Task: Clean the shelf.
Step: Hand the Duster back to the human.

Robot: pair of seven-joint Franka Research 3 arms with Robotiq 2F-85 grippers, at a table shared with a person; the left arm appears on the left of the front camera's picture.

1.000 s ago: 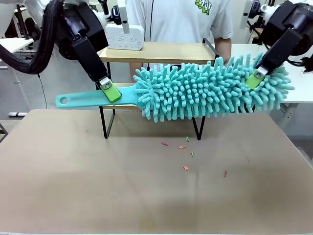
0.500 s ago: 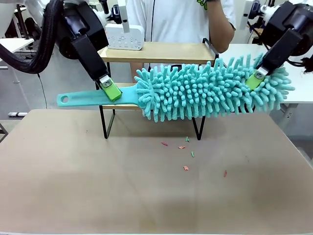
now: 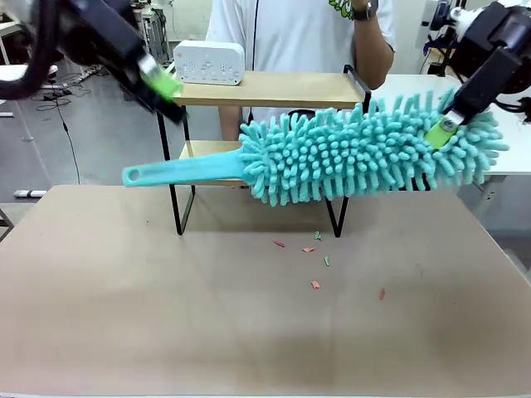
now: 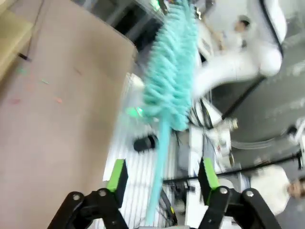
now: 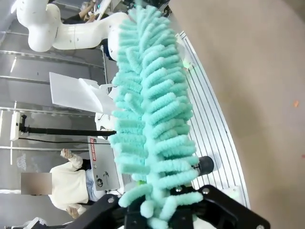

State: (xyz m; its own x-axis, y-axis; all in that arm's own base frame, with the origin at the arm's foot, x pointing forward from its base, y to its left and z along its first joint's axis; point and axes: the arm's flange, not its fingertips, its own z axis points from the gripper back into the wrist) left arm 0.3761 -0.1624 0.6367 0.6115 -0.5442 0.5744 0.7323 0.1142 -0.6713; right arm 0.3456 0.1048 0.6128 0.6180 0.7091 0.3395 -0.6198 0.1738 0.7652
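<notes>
The shelf (image 3: 274, 88) stands at the far side of the brown table, with a white device (image 3: 211, 62) on its top board. A teal fluffy duster (image 3: 365, 153) hangs level in front of the shelf, its handle (image 3: 182, 172) pointing left. My right gripper (image 3: 441, 131) is shut on the fluffy right end of the duster (image 5: 150, 119), which hides the fingertips in the right wrist view. My left gripper (image 3: 162, 83) is open, up and to the left of the handle and apart from it. In the left wrist view the duster (image 4: 172, 71) lies beyond its open green pads (image 4: 117, 175).
Small red and green scraps (image 3: 314, 284) lie on the brown table (image 3: 166, 315) in front of the shelf. A person (image 3: 299, 33) stands right behind the shelf with one hand raised. White tables flank the far left and right.
My left gripper has opened, let go of the duster's handle and moved up and left. The duster has shifted slightly right, held by the right gripper alone.
</notes>
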